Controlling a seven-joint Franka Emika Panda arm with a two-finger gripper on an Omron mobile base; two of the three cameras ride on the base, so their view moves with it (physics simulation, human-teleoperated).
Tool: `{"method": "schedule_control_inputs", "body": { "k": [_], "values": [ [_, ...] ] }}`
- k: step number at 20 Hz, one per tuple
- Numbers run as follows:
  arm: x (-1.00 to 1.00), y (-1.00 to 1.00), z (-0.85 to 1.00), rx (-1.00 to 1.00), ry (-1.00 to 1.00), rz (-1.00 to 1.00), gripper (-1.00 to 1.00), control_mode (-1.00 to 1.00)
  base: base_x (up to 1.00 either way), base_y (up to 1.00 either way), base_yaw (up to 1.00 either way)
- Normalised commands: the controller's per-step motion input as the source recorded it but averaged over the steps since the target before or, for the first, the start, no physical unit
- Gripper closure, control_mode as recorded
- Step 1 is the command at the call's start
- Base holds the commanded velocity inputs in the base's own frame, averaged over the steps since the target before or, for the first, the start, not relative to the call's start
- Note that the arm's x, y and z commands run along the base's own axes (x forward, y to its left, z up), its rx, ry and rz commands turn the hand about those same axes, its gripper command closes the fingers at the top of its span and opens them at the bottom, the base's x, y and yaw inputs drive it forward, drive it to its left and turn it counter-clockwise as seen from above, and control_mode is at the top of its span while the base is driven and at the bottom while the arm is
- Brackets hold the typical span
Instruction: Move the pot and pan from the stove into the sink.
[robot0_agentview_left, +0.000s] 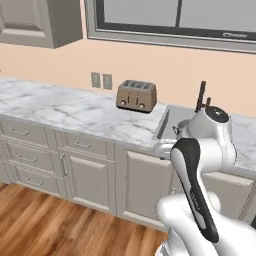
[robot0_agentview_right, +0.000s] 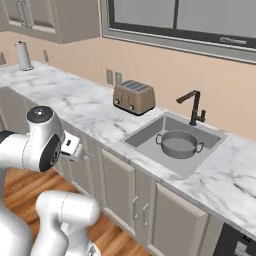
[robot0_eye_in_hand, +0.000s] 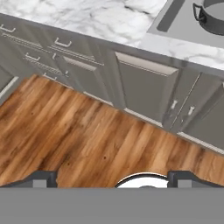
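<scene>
Already you have the wide round grey metal pot (robot0_agentview_right: 179, 144) sitting upright in the rectangular grey metal sink (robot0_agentview_right: 141, 134), near the slim black faucet (robot0_agentview_right: 194, 107) at the basin's back edge. From the hand view a slice of that pot (robot0_eye_in_hand: 213, 18) shows at the top right, inside the sink (robot0_eye_in_hand: 175, 19), well apart from your claw (robot0_eye_in_hand: 112, 178). The claw hangs over the brown wooden floor (robot0_eye_in_hand: 87, 131) in front of the grey cabinet doors (robot0_eye_in_hand: 146, 85), its two dark tips spread wide with nothing between them.

By this reckoning half the job looks done: the shallow pan with the long black handle and the black cooktop are not in these pictures, so you cannot tell from here where the pan sits. A dark corner at the lower right of the right base view may be the stove's side, but that is a guess.

When you reach the pan, expect a stiff, smooth metal body that is lighter than the pot and slippery at the rim. Take the handle close to the bowl, so the weight does not tip it in the claw. The white marble bench (robot0_agentview_right: 80, 107) also carries a tan metal toaster (robot0_agentview_right: 133, 97), clear of your path.
</scene>
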Motion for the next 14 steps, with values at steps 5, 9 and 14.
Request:
{"method": "schedule_control_inputs", "body": {
  "k": [5,9,14],
  "values": [
    [0.00,0.00,0.00,0.00,0.00,0.00,-1.00,1.00,0.00,0.00,0.50],
    [0.00,0.00,0.00,0.00,0.00,0.00,-1.00,1.00,0.00,0.00,0.50],
    [0.00,0.00,0.00,0.00,0.00,0.00,-1.00,1.00,0.00,0.00,0.50]
  ]
}}
